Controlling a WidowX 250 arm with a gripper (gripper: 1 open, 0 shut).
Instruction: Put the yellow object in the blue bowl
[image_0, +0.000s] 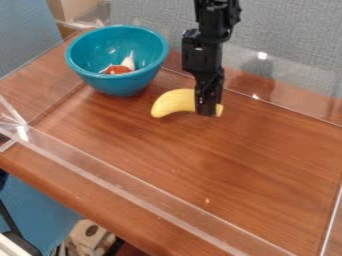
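Lying at fingers; yellow banana; partly behind them

Lab-like setup: robot arm over wooden tabletop, clear plastic sheeting at edge; exact place unclear.

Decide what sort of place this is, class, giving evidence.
Probably a robotics lab or workshop: a black jointed robot arm over a brown wooden table, with a yellow banana-shaped toy.
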